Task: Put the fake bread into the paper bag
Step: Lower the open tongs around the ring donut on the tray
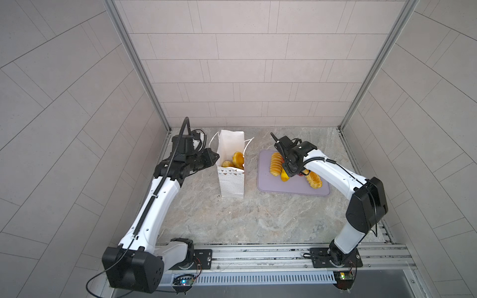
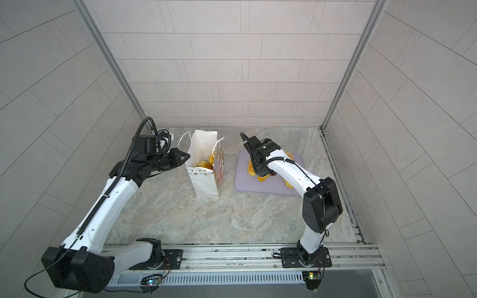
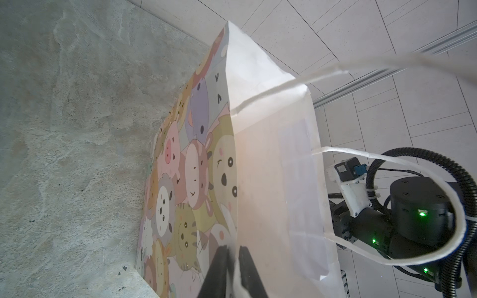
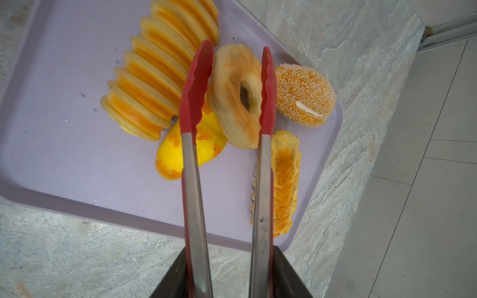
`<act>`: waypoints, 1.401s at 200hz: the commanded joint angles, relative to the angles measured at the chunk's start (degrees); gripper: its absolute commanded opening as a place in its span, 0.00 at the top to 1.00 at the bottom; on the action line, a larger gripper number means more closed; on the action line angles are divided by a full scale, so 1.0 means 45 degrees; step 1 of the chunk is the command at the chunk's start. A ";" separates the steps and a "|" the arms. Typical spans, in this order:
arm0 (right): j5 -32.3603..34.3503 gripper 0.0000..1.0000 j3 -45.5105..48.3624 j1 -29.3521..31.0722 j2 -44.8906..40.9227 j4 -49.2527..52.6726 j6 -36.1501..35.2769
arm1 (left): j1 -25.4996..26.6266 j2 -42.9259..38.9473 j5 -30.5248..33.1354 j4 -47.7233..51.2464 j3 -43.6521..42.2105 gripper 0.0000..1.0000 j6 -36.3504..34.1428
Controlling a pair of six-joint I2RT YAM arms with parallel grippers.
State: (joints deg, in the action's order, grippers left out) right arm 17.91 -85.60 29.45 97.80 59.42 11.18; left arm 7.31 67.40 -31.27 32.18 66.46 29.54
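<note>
The white paper bag (image 1: 231,185) (image 2: 204,183) stands upright, its cartoon-animal side (image 3: 185,167) facing the left wrist view. My left gripper (image 3: 233,251) (image 1: 216,156) is shut on the bag's top rim. Fake bread (image 1: 233,161) lies inside the bag. My right gripper (image 4: 229,258) (image 1: 293,173) is shut on steel tongs (image 4: 260,185). The tongs' red tips (image 4: 197,87) stand on either side of a ring-shaped bread (image 4: 232,103), against its edges. Around it lie a ridged loaf (image 4: 152,85), a yellow piece (image 4: 175,152), a seeded bun (image 4: 302,95) and a small ridged roll (image 4: 285,180).
The breads rest on a flat lilac tray (image 4: 64,116) (image 1: 294,189) to the right of the bag. The bag's cord handles (image 3: 438,185) hang loose near my left arm. Walls close in the marbled table on three sides.
</note>
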 commanded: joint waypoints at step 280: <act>0.0462 0.70 -0.0003 -0.0040 -0.0784 -0.0091 0.0288 | 0.0055 -0.0172 0.0024 -0.0004 -0.0171 0.87 -0.0158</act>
State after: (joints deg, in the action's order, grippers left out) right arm 18.68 -85.58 29.45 98.21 58.96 11.64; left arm 7.31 67.40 -31.27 31.57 66.15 29.56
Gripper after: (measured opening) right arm 0.308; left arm 0.133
